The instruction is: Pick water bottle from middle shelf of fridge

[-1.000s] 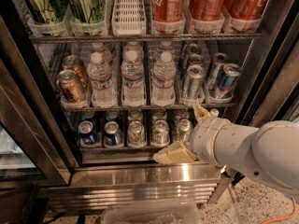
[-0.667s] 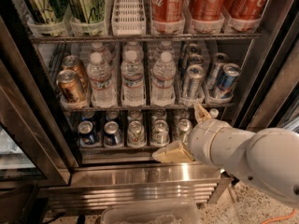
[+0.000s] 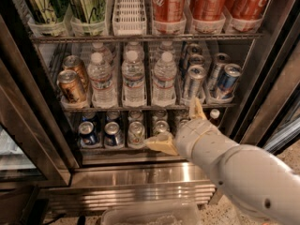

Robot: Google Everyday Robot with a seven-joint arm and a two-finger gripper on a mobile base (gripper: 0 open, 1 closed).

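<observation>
Three clear water bottles with white caps stand in a row on the middle shelf [image 3: 140,108] of the fridge [image 3: 140,175]: left [image 3: 101,81], middle [image 3: 133,78], right [image 3: 164,76]. More bottles stand behind them. My gripper [image 3: 178,126] is in front of the lower shelf, below and slightly right of the right bottle. It is open and empty, with one tan finger [image 3: 159,144] pointing left and the other [image 3: 197,109] pointing up at the middle shelf's edge. It touches no bottle.
Bronze cans [image 3: 70,86] stand left of the bottles and silver-blue cans [image 3: 193,81] to the right. Red cola cans [image 3: 206,3] and green cans [image 3: 89,3] stand on the top rack. Short small cans [image 3: 112,134] are on the lower rack. The open glass door [image 3: 28,125] stands at left.
My arm has moved a little left, closer to the shelves. The fingers stay spread. No bottle has moved.
</observation>
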